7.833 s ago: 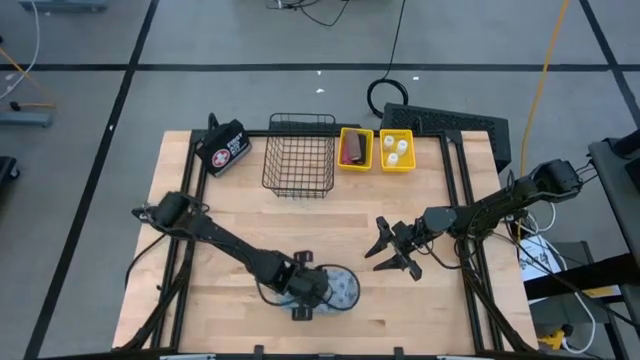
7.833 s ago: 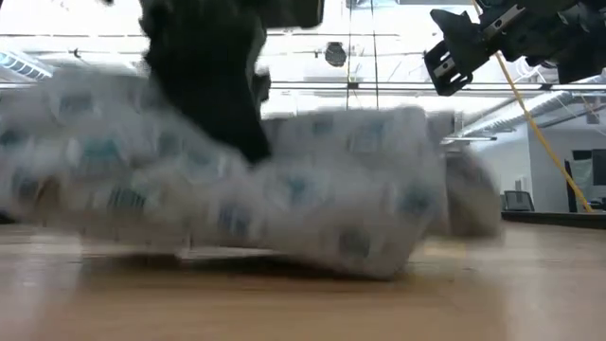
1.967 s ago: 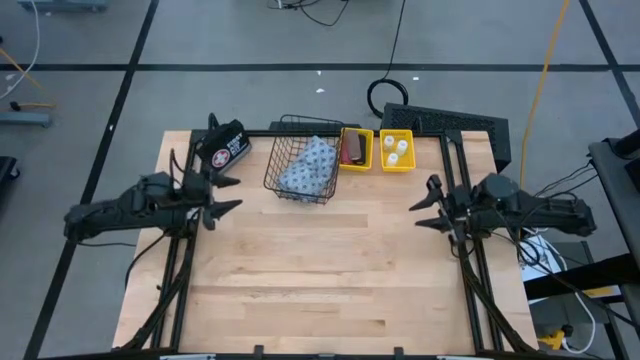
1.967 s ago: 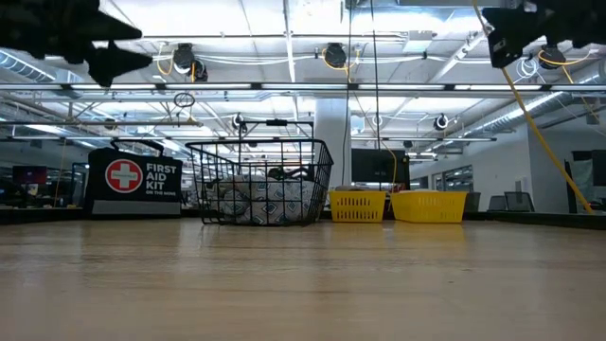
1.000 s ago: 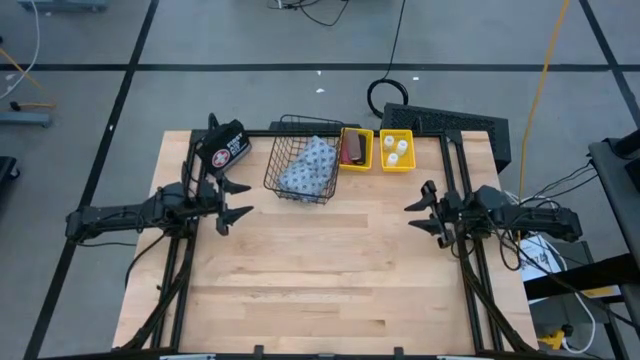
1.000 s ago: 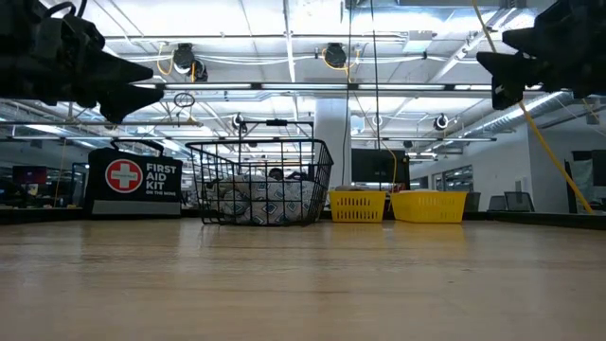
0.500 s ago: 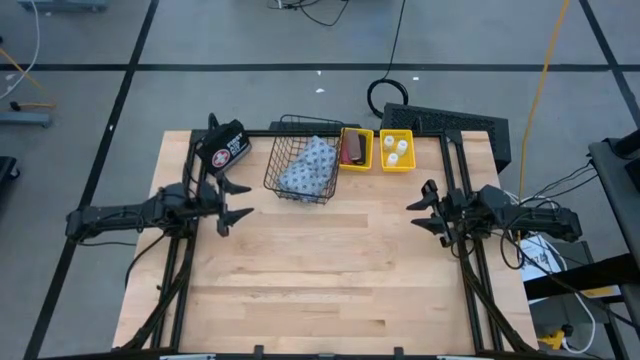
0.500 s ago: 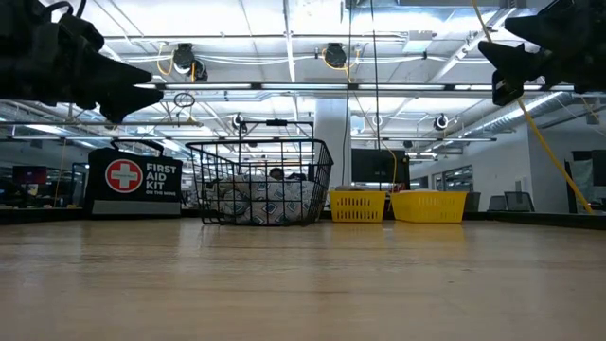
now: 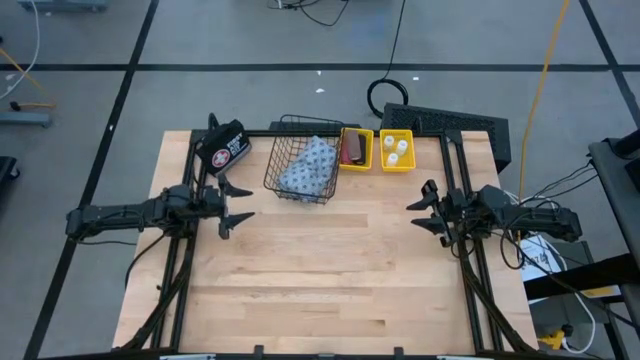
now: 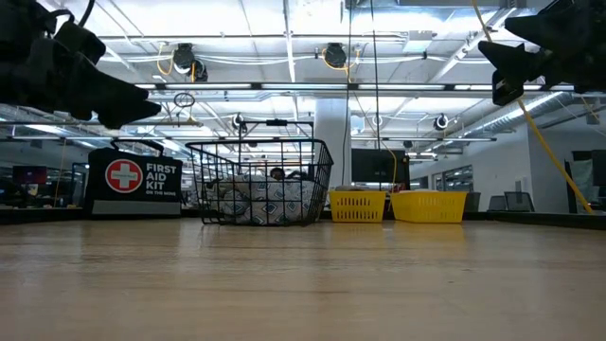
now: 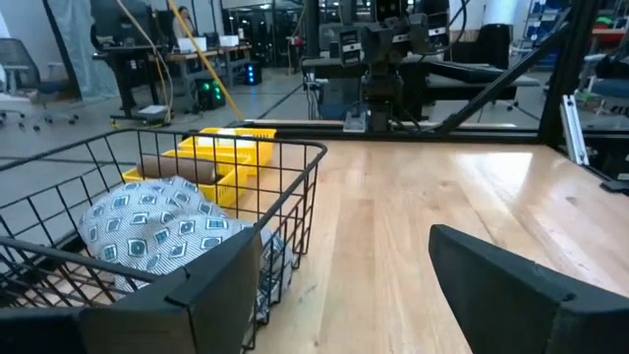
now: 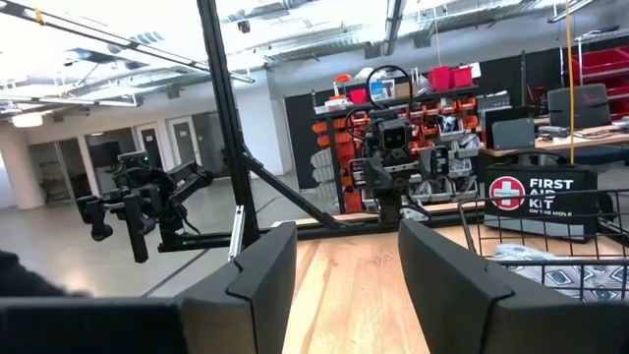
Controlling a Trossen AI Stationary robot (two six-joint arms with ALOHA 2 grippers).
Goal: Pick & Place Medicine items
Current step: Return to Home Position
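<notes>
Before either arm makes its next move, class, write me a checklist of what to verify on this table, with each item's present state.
1. Patterned pouch inside the wire basket: ok.
2. Three white bottles in the right yellow basket: ok.
3. Brown bar in the left yellow basket: ok.
4. Small black handled piece located: cannot tell, no view shows it clearly.
5. Left gripper open and holding nothing, at the left edge of the table: ok.
6. Right gripper open and holding nothing, at the right edge: ok.
</notes>
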